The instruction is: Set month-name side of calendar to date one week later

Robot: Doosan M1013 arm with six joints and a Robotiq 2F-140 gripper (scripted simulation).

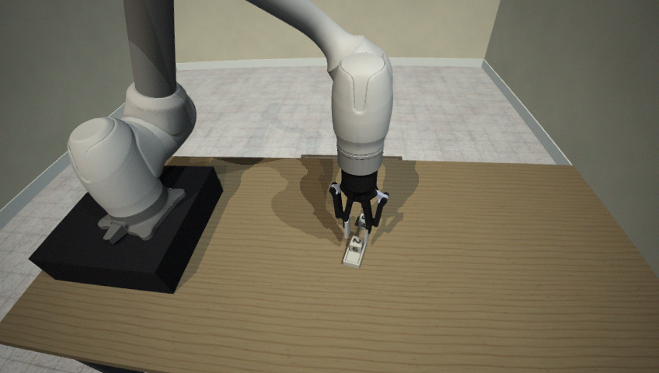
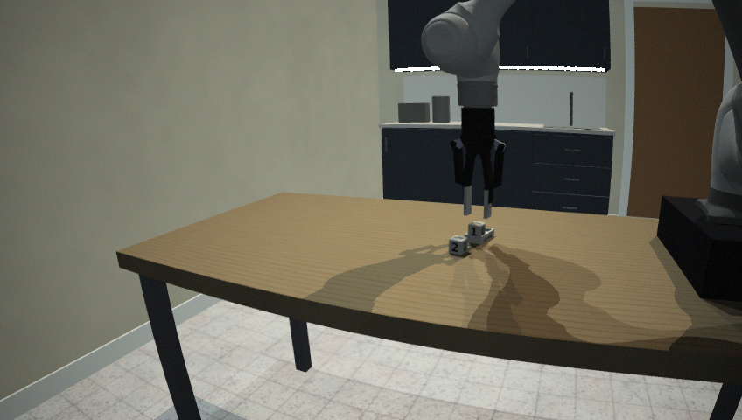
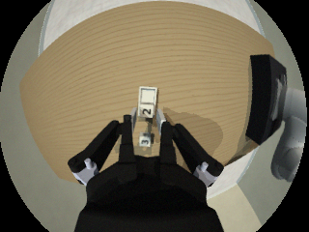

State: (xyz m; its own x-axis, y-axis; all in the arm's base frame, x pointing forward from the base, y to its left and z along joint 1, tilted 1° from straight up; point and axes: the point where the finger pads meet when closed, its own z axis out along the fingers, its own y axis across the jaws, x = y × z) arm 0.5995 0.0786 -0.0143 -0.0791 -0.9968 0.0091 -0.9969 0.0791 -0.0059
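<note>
The pale calendar tray (image 1: 352, 262) (image 2: 489, 232) (image 3: 148, 95) lies on the table. One white cube (image 1: 356, 244) (image 2: 475, 232) (image 3: 146, 111) sits in its end nearer the exterior camera, with a 2 on top, a 1 towards the exterior camera and a 6 or 9 towards the top camera. The tray's other half is empty. The second cube (image 1: 362, 219) (image 2: 458, 245) (image 3: 145, 140) stands on the table just beyond that end, with a 3 on top and a 2 towards the exterior camera. My gripper (image 1: 356, 238) (image 2: 477, 215) (image 3: 146, 113) is partly open and empty, above the tray cube. The month's name is not readable.
The wooden table (image 1: 485, 277) (image 2: 249, 239) (image 3: 97, 63) carries the robot's black base block (image 1: 106, 240) (image 2: 718, 255) (image 3: 263, 97), well to the side of the tray. The arm's shadow falls around the cubes.
</note>
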